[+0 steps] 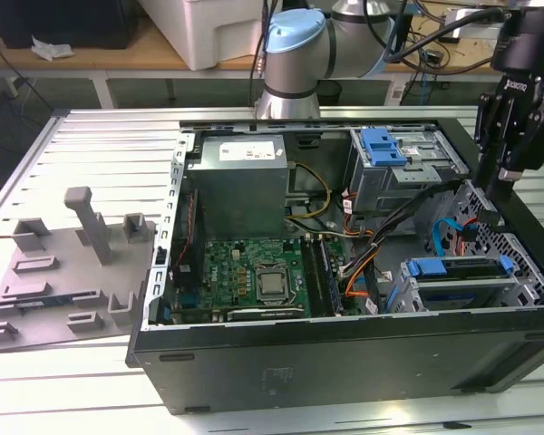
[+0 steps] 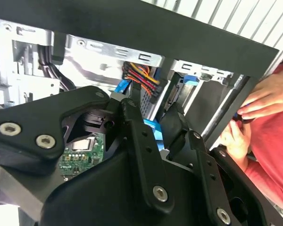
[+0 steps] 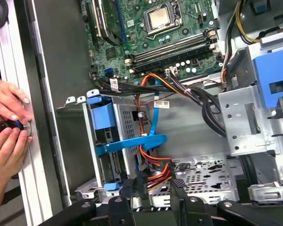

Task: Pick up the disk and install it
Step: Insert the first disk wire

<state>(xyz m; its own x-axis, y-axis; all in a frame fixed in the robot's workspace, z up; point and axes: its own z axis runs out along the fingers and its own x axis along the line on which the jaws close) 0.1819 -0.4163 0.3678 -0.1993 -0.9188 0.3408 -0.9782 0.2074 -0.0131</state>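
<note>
Open computer case (image 1: pixel 344 353) flat on the slatted surface (image 1: pixel 91 136). Above its rim at the exterior view's right, gripper (image 1: pixel 500 192): hangs clear of the metal, fingers (image 3: pixel 115 209) spread, gripping nothing. Disk (image 1: pixel 462 269) on edge in the lower drive cage (image 1: pixel 399 294) at the case's corner below the gripper, blue rails along its edges, blue cable (image 3: pixel 132 141) looped across it in the first wrist view. Open room between cage and motherboard (image 1: pixel 254 272), crossed by orange wires (image 3: pixel 153 162). A person's hands (image 3: pixel 9 127) out beyond the case's outer wall, pinching a small blue-and-black object.
</note>
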